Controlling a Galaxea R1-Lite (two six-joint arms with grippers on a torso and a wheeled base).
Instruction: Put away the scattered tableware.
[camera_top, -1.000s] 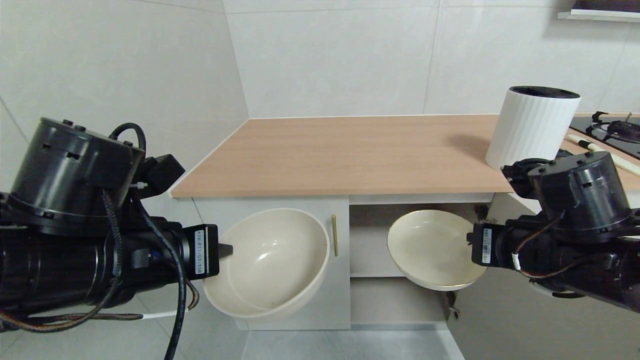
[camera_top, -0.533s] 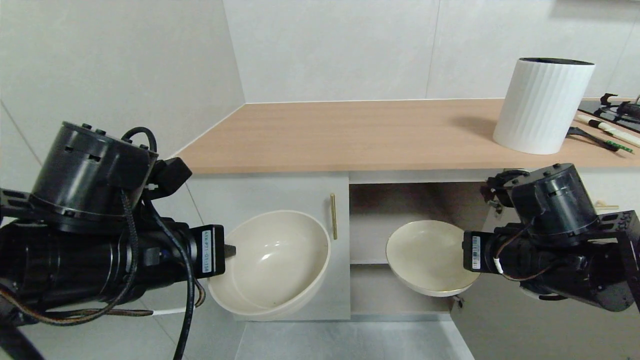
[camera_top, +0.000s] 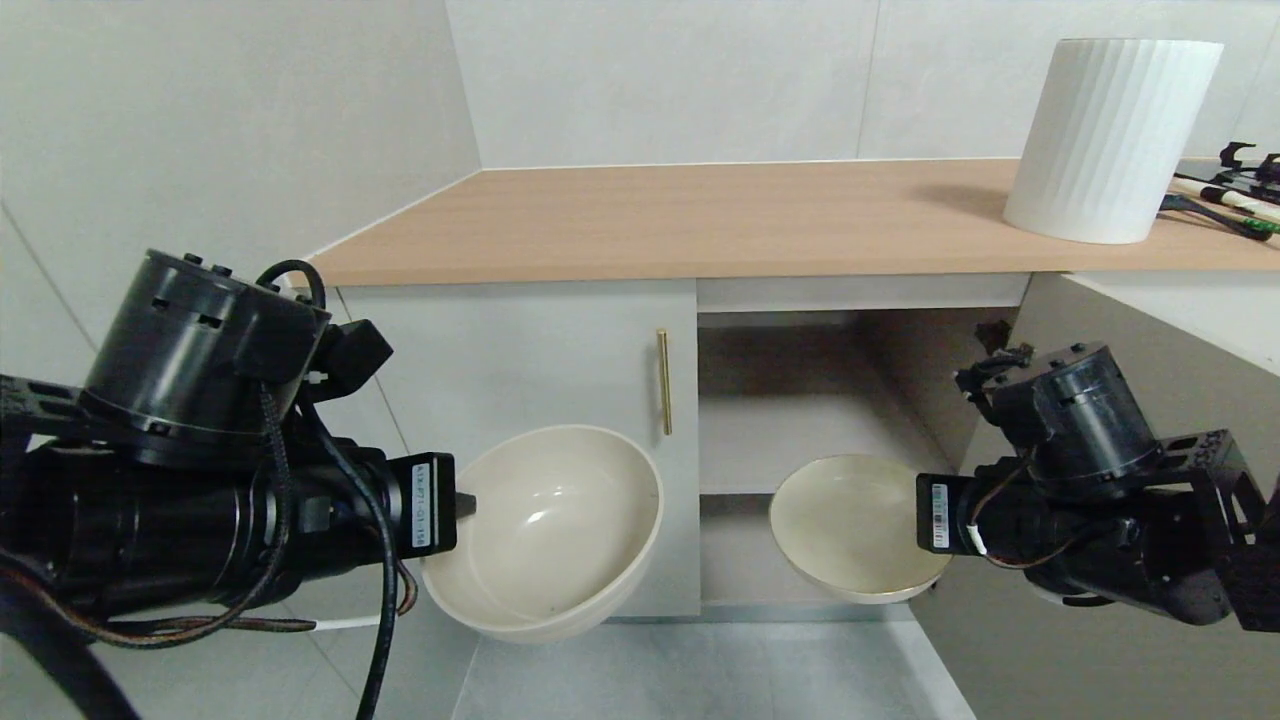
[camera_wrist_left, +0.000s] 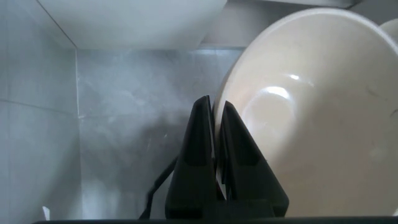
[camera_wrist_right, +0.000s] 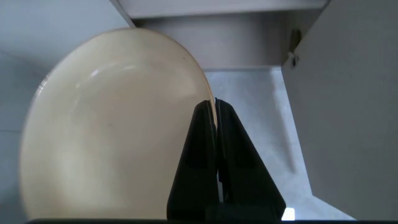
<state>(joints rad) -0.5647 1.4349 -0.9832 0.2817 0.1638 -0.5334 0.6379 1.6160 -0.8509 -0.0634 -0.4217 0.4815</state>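
your left gripper is clamped on the rim of the deep glossy cream bowl, in front of the closed grey cabinet door. your right gripper pinches the shallow cream plate's rim before the open cabinet.

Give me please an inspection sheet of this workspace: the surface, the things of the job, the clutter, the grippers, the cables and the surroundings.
Surface: wooden counter on top of a cupboard.
Job's things: deep bowl in front of the closed door; shallow plate in front of the open compartment; both held in the air, tilted.
Clutter: white ribbed container and a few utensils at the counter's right end.
Grippers: left gripper shut on the bowl's rim; right gripper shut on the plate's rim.
Cables: black cables loop along the left arm.
Surroundings: shelf inside the compartment; tiled wall; grey floor.
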